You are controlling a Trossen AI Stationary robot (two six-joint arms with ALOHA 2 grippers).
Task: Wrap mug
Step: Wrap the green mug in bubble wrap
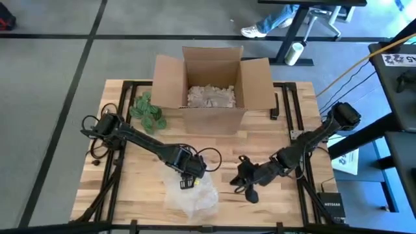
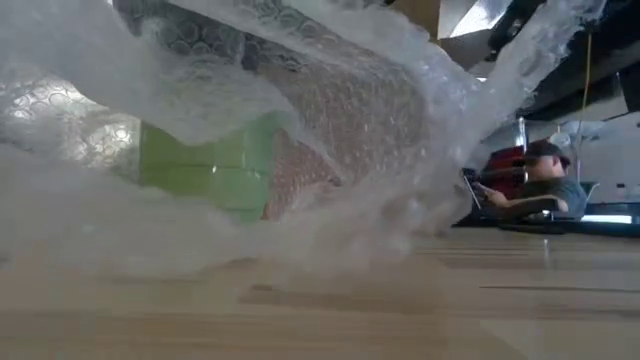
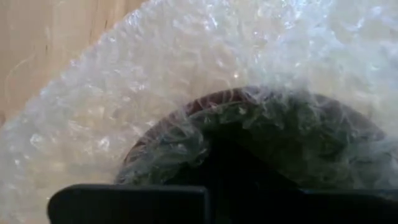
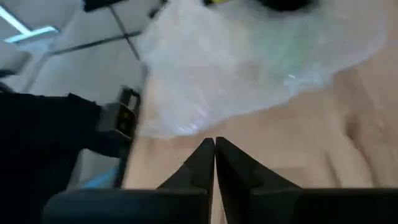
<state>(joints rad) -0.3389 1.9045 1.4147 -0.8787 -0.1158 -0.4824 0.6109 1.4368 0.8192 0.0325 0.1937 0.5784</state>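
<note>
Item: mug, brown-rimmed, lay swathed in bubble wrap on the table at the front edge. Left hand buried in wrap; finger state cannot be told. Right hand pressed together, waiting beside. Advice: tuck loose flaps tight, keep mug steady.

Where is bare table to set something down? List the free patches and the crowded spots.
Free: the bare wood between the cardboard box and both arms, and the near-left corner of the table. Crowded: the near centre, where the left tool works the bubble wrap, with the right tool beside it.
</note>
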